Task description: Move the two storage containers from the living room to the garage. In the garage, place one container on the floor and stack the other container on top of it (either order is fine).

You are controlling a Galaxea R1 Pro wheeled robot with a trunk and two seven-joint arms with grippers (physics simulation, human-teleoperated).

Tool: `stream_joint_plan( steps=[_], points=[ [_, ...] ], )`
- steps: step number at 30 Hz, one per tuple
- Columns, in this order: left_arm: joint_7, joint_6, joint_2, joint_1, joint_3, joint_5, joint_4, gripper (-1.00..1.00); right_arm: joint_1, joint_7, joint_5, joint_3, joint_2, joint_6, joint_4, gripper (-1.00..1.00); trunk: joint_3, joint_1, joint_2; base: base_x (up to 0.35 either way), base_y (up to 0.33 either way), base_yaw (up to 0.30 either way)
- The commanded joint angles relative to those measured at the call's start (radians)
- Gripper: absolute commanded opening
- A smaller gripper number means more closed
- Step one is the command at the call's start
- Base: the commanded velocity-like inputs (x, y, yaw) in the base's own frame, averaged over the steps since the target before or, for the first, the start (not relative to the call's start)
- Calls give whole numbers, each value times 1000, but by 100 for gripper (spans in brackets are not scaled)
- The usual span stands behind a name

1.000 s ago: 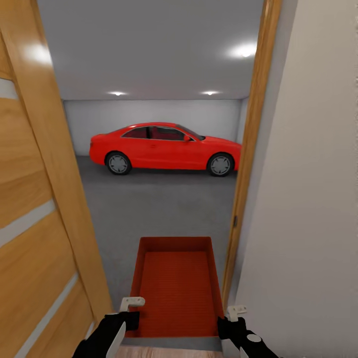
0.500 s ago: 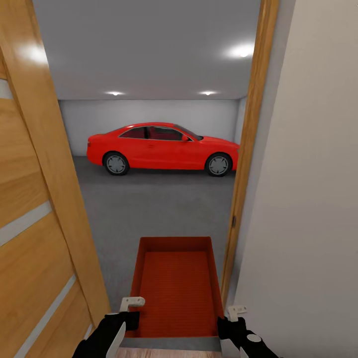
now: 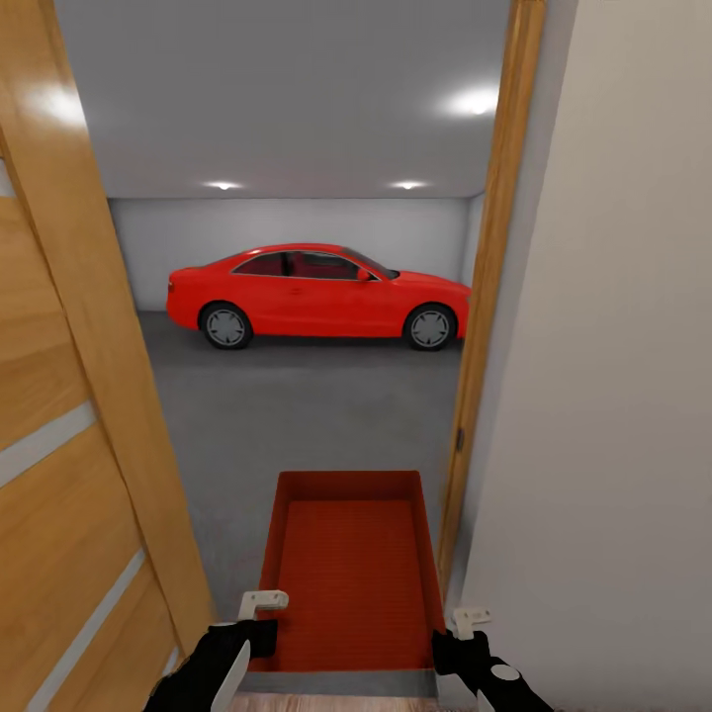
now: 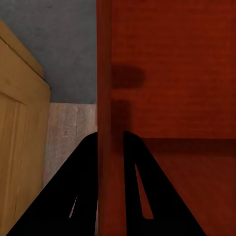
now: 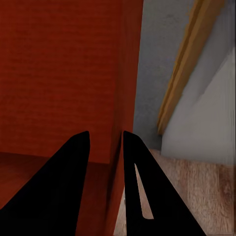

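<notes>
Now carried through the doorway [image 3: 494, 297] into the garage, closer than a second ago: storage container [image 3: 351, 569] clamped by left gripper [image 3: 259, 605] and right gripper [image 3: 467, 621]; floor [image 3: 297, 415] ahead

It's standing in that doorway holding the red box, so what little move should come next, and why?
Probably roll straight ahead into the garage. The container hangs between both grippers, left and right, each clamped on a side wall, already poking past the door frame. Grey floor lies open ahead before the car. The frame sits close on the right, so keep centred.
</notes>
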Motion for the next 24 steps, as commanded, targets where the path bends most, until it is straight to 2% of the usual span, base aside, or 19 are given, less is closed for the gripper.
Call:
stream_joint_plan(
  steps=[1, 5, 17, 24],
  points=[
    [6, 7, -1, -1, 36, -23, -2, -100, 1, 4, 7, 49, -1, -4, -1, -100, 0, 0, -1, 0, 0, -229],
    [6, 7, -1, -1, 36, -23, -2, -100, 1, 4, 7, 49, -1, -4, -1, -100, 0, 0, -1, 0, 0, -211],
    [6, 7, -1, -1, 36, -23, -2, -100, 1, 5, 8, 49, -1, -4, -1, -100, 0, 0, -1, 1, 2, -14],
    [6, 7, 0, -1, 36, -23, -2, -100, 1, 5, 8, 49, -1, -4, -1, -100, 0, 0, -1, 114, 169, 0]
  ],
)
